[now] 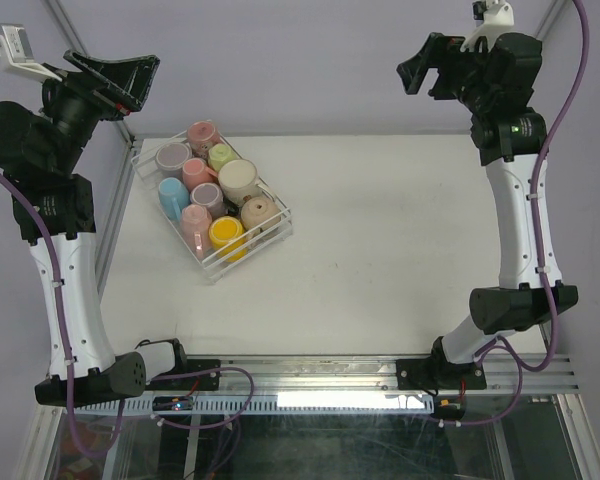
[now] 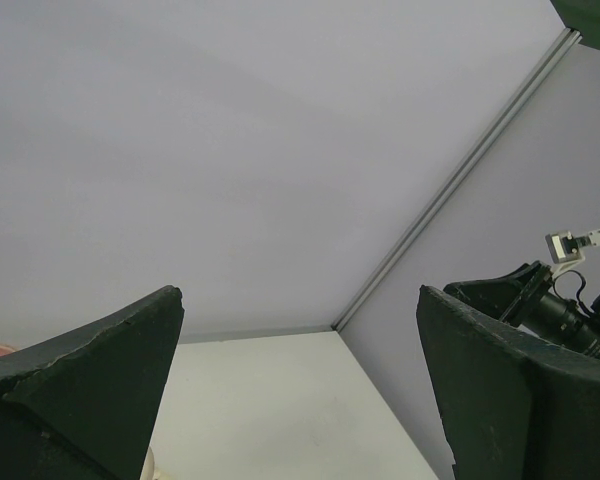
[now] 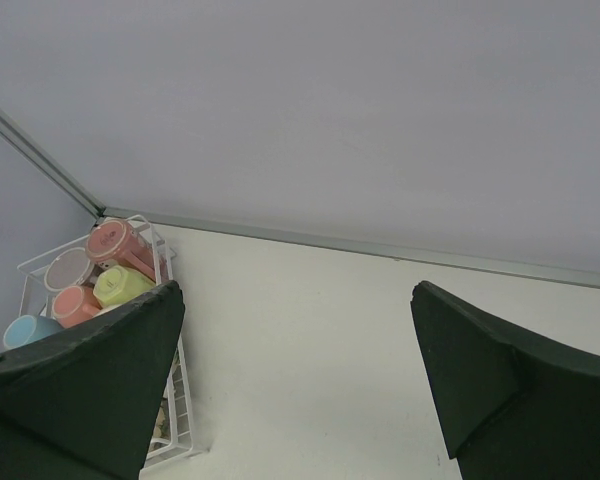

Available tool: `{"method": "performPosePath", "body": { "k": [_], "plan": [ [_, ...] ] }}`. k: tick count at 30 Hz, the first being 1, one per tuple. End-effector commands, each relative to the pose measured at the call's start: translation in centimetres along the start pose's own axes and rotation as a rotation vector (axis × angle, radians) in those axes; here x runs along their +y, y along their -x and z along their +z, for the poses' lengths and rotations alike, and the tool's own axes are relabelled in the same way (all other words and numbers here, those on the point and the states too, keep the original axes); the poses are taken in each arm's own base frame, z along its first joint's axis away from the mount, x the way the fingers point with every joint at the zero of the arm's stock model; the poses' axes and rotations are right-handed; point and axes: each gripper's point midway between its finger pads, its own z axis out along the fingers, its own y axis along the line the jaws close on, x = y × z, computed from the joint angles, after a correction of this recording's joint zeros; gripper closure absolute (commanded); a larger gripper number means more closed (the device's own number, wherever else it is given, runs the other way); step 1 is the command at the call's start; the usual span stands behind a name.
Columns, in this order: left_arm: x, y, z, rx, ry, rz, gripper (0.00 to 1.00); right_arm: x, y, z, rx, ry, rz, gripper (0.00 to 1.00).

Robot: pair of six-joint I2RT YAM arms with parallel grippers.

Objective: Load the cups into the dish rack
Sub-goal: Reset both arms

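Observation:
The dish rack (image 1: 252,256) is a white wire tray on the left half of the table. Several cups lie packed inside it, among them a yellow cup (image 1: 226,235), a light blue cup (image 1: 172,195), a cream cup (image 1: 239,180) and a pink cup (image 1: 202,135). The right wrist view shows the dish rack (image 3: 185,400) at far left with a pink cup (image 3: 115,243) and a green cup (image 3: 122,285). My left gripper (image 1: 115,80) (image 2: 300,295) hangs open high above the table's far left corner. My right gripper (image 1: 428,75) (image 3: 295,290) hangs open high at the far right. Both are empty.
The white table (image 1: 400,230) is walled by lilac panels with metal corner posts. A metal rail (image 1: 320,370) runs along the near edge between the arm bases. The right arm (image 2: 565,310) shows at the right edge of the left wrist view.

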Motion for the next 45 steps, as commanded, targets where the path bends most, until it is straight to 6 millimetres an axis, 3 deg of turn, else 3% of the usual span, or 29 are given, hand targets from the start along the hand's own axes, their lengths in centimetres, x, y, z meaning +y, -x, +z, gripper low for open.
{"method": "performPosePath", "body": {
  "k": [1, 45],
  "plan": [
    [-1.2, 0.5, -0.8, -0.006, -0.036, 0.039, 0.01, 1.2, 3.8, -2.3, -0.115, 0.031, -0.016, 0.01],
    [-0.7, 0.2, -0.4, 0.003, -0.033, 0.018, 0.01, 0.2, 3.5, -2.5, -0.116, 0.021, 0.011, 0.01]
  ]
}}
